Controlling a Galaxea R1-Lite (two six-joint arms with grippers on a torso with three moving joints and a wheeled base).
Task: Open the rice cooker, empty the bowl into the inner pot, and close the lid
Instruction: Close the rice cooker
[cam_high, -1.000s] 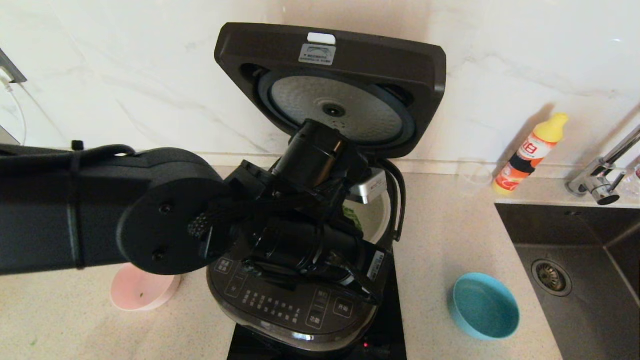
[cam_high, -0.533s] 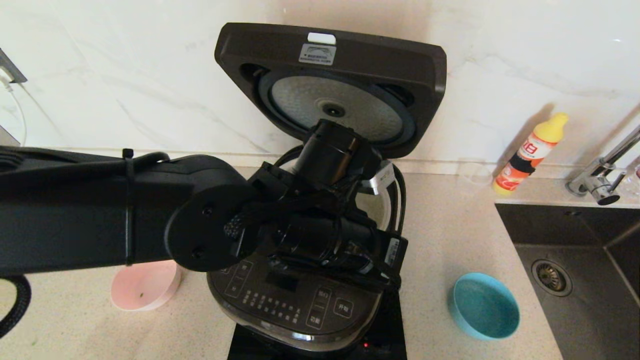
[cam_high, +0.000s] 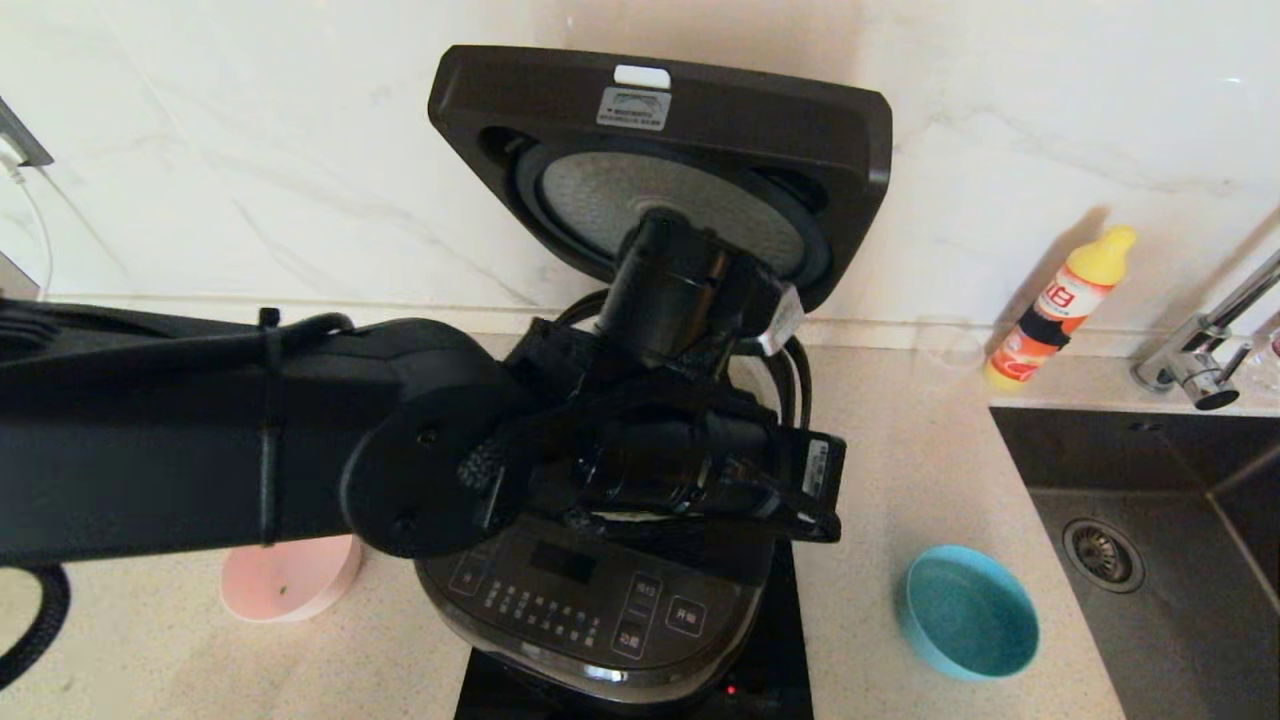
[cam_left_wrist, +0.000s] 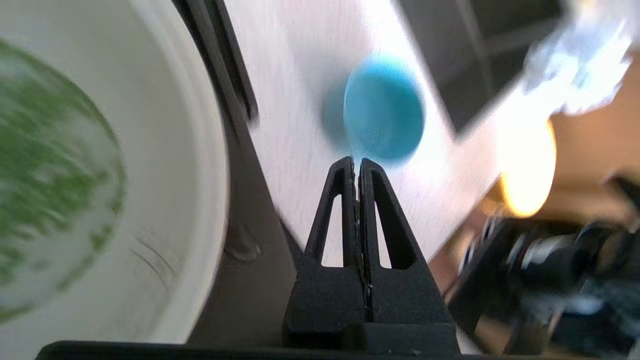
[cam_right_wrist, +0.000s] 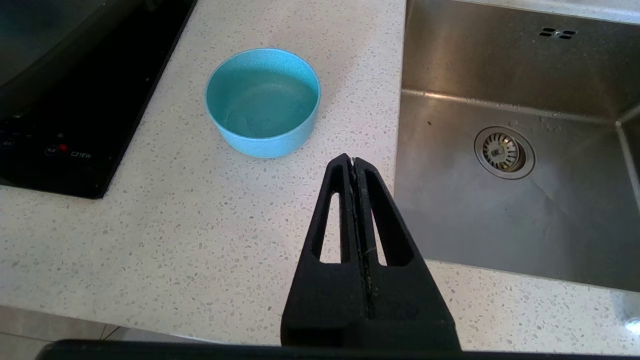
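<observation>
left claw (cam_left_wrist: 356, 162) is pinched fully together with nothing in it, both fingertips touching. it's hanging over the open rice cooker (cam_high: 600, 610), near the cooker's right edge. from my head view the left arm (cam_high: 200, 440) reaches in from the left and covers most of the cooker's opening, so i can't make out the claw itself there, only the wrist hardware.

lid (cam_high: 660, 170) is standing up, hinged back toward the marble wall, dimpled silver disc (cam_high: 600, 200) facing forward. the wrist sits right in front of the lower part of that disc.

inner pot (cam_left_wrist: 200, 165) shows in the left wrist view as a cream wall and rim, with blurry green stuff (cam_left_wrist: 45, 190) down in the bottom. can't tell what the green stuff is exactly.

pink bowl (cam_high: 290, 585) sits upright on the counter (cam_high: 900, 480) just left of the cooker, partly hidden under my arm. there's a tiny green speck inside, otherwise it looks emptied out.

right claw (cam_right_wrist: 355, 162) is also closed tight on nothing, hovering above the counter edge between the teal bowl (cam_right_wrist: 262, 102) and the sink (cam_right_wrist: 505, 150). the teal bowl stands well to the right of the cooker, holding nothing i can see.

orange bottle with a yellow cap (cam_high: 1060, 305) stands by the wall, near the faucet (cam_high: 1205, 355), with a clear cup (cam_high: 945, 355) just beside it.
</observation>
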